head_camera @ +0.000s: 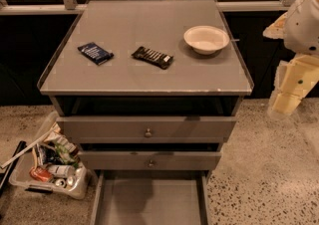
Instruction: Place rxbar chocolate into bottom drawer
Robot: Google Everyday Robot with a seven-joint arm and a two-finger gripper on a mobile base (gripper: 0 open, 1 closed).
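The rxbar chocolate (152, 57), a flat black-brown bar with white lettering, lies near the middle of the grey cabinet top (144, 30). The bottom drawer (149, 201) is pulled out at the cabinet's foot, a wide grey tray with nothing visible in it. My gripper (286, 99) hangs at the right edge of the view, beside and to the right of the cabinet, well away from the bar, with nothing seen in it.
A dark blue packet (95, 53) lies left of the bar. A white bowl (206, 39) stands to its right. Two upper drawers with round knobs (148, 132) sit slightly open. A clear bin of litter (52, 162) stands on the floor at left.
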